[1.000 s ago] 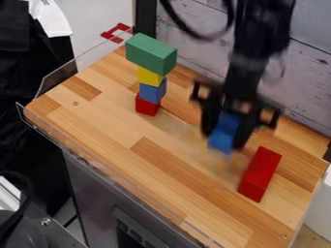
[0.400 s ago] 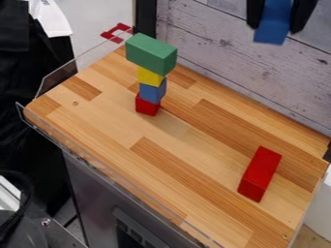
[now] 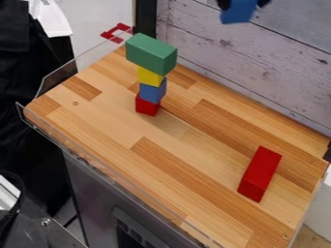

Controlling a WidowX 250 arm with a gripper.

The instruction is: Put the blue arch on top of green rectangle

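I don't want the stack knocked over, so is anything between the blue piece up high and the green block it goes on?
Nothing visible stands between the blue piece, held in the tool, and the green block. The long red block lies well below, off that path.

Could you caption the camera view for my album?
Blue block held high, green block topping a little tower.

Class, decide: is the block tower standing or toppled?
Standing: the green block sits atop the yellow block, with the blue block and red cube stacked below.
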